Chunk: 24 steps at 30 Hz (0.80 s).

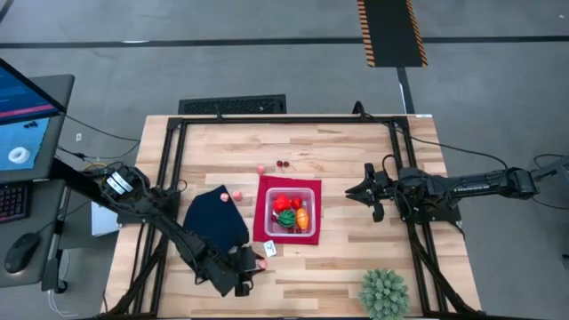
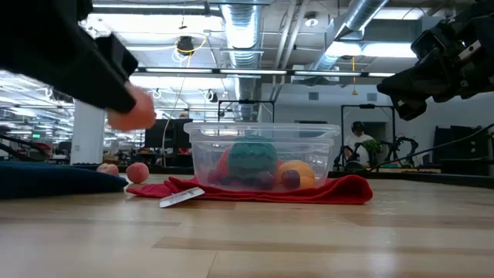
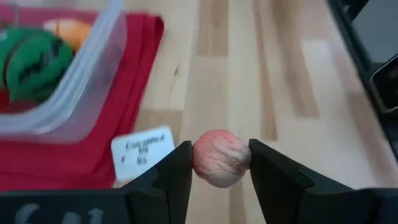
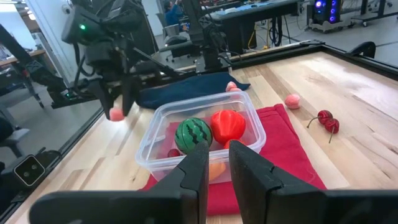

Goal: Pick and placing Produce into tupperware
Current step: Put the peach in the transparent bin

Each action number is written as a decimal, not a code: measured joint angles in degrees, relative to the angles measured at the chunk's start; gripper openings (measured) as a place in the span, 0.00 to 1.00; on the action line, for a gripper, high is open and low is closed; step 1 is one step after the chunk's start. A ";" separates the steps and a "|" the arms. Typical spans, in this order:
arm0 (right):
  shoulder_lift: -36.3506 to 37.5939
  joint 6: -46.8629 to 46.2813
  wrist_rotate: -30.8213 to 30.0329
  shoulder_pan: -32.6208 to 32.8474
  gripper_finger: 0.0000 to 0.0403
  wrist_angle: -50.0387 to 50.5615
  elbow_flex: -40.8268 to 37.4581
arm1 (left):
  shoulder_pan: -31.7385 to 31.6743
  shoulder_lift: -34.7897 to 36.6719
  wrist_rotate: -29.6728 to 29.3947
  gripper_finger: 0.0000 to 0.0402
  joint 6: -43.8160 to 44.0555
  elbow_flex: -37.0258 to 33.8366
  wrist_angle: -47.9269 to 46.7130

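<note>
Between left hand (image 3: 221, 163) fingers | pink fruit (image 3: 221, 158) clamped | beside tupperware (image 3: 74, 93)

My left gripper (image 3: 221, 163) holds a small fruit (image 3: 221, 158) above the table (image 1: 356, 151), just left of the tupperware (image 1: 308, 192) sitting on the mat (image 1: 264, 188), with a watermelon ball (image 4: 193, 134) inside.
</note>
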State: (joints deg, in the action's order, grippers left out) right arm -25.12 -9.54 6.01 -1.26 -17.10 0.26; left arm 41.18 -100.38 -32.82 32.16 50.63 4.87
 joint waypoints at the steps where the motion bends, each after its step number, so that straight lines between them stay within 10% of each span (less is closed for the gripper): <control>1: 0.01 0.01 0.01 -0.02 0.22 0.00 0.02 | 0.17 0.09 -1.05 0.35 -0.14 0.00 0.52; 12: -0.01 0.02 0.01 -0.01 0.22 0.00 -0.01 | -2.47 5.44 -16.42 0.35 -0.80 0.00 1.15; 24: -0.01 0.00 0.01 -0.02 0.22 0.00 0.01 | -22.10 11.39 8.03 0.35 -7.45 -0.02 -9.84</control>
State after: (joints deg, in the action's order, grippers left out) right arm -25.12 -9.54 6.02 -1.28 -17.10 0.27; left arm 19.08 -88.99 -24.79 24.71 50.61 -4.97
